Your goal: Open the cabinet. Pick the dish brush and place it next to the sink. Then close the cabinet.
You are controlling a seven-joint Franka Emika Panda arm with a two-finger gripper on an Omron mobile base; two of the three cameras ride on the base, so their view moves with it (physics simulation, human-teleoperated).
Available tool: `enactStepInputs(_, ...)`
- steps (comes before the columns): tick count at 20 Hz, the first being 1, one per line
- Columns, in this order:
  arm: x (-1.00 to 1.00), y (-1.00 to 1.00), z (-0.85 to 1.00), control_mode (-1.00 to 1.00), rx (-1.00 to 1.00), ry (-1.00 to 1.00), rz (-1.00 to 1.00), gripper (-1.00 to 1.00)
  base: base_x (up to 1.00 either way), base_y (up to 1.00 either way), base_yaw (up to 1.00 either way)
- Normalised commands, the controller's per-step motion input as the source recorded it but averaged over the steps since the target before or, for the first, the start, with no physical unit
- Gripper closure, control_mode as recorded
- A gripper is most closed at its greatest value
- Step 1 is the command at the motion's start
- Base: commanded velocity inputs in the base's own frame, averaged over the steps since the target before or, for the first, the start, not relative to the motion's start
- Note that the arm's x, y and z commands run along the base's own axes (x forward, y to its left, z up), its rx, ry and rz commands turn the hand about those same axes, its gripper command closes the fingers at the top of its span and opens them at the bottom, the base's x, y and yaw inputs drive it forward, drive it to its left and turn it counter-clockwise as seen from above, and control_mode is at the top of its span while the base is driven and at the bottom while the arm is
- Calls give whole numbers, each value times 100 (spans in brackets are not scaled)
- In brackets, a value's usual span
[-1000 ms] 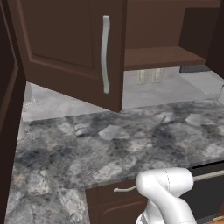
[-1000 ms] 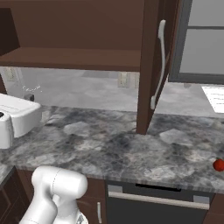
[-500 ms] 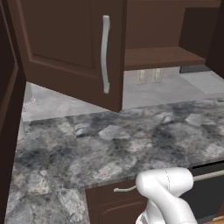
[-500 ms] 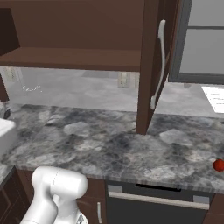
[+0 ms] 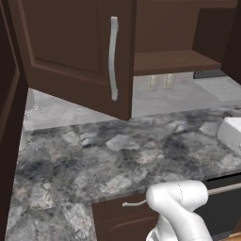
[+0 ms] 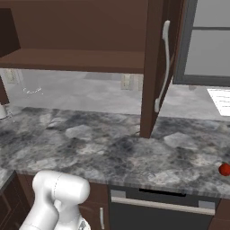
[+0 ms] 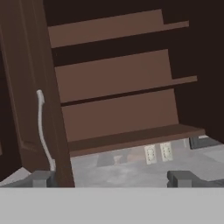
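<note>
Hand view, cabinet [image 7: 113, 83] doors open, tool [image 7: 111, 178] released, shelves seemingly bare

1. cabinet [image 5: 70, 52]: dark brown wood, with paler brown shelves inside.
2. door handle [image 5: 113, 59]: silver.
3. countertop [image 5: 117, 160]: mottled grey and black stone with pale patches.
4. back wall [image 6: 90, 92]: light grey, with cream outlets [image 5: 160, 82].
5. small round item [image 6: 224, 169] on the counter: red.
6. dishwasher front [image 6: 157, 215]: black, with a pale bar.
7. finger tips [image 7: 181, 178]: dark grey.
</note>
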Motion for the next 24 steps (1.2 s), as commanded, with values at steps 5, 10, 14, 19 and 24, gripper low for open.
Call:
enactStepInputs(5, 2, 53, -1, -100, 0, 0, 0, -100, 0, 0, 0)
enactStepInputs(10, 41, 70, -7, -100, 0, -2, 0, -100, 0, 0, 0)
enactStepInputs(14, 76, 55, -2, -100, 0, 0, 0, -100, 0, 0, 0)
enactStepInputs(19, 92, 29, -12, -100, 0, 0, 0, -100, 0, 0, 0)
enactStepInputs(24, 99, 22, -34, -100, 0, -3, 0, -100, 0, 0, 0)
